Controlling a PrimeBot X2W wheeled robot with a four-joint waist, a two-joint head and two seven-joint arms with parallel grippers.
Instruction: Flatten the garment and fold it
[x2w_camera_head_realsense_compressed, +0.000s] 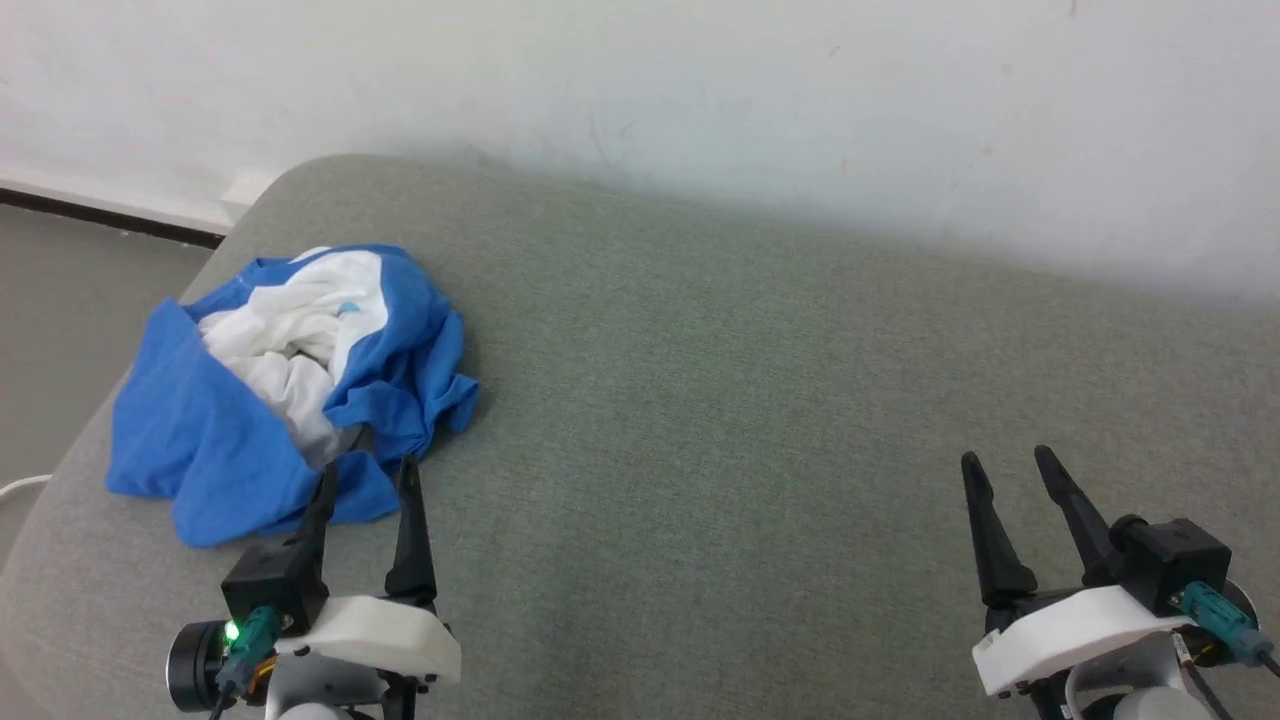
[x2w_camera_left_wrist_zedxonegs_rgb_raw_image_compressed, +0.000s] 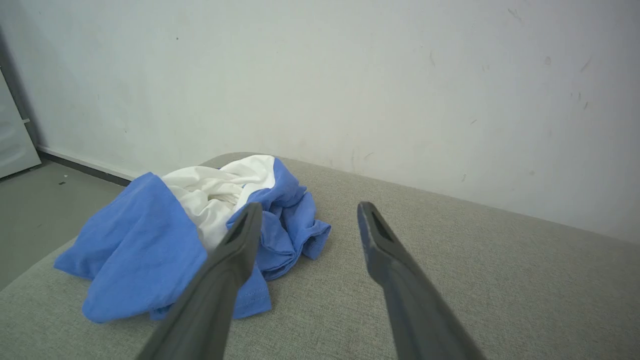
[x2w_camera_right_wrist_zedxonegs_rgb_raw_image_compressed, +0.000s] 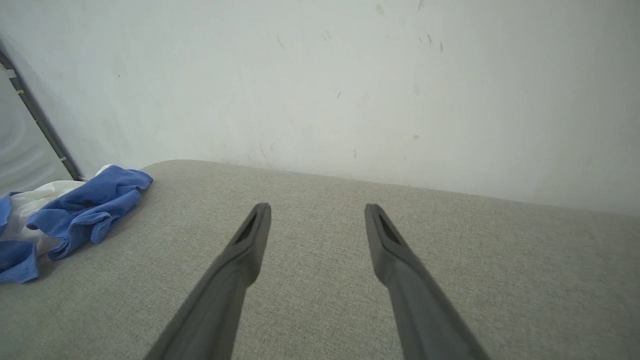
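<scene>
The garment (x2w_camera_head_realsense_compressed: 290, 390) is a soft T-shirt, all scrunched up in a lumpy heap. It has white cloth in the middle and bright blue cloth wrapped around it. A tiny light-blue print (x2w_camera_head_realsense_compressed: 348, 308) shows on the white part. The cloth has lots of folds and wrinkles. One big blue flap hangs smooth on the left side of the heap.

The shirt sits on a grey-green cushion (x2w_camera_head_realsense_compressed: 750, 400), close to its far left corner, which is round. The cushion looks padded and has a rough woven cover. In the head view the heap is a bit longer one way, slanting from near left to far right. It is too bunched up to tell which way the neck or the bottom edge points.

The left gripper (x2w_camera_head_realsense_compressed: 367, 470) has two long, dark, pointy fingers, spread wide apart. Its tips are right at the near edge of the heap, and one finger crosses the blue cloth. I cannot tell if it touches. The right gripper (x2w_camera_head_realsense_compressed: 1006, 457) is spread wide too, over bare cushion, well apart from the shirt.

Behind the cushion is a plain white wall (x2w_camera_head_realsense_compressed: 700, 90) with small marks. A grey floor (x2w_camera_head_realsense_compressed: 60, 300) is on the left.
</scene>
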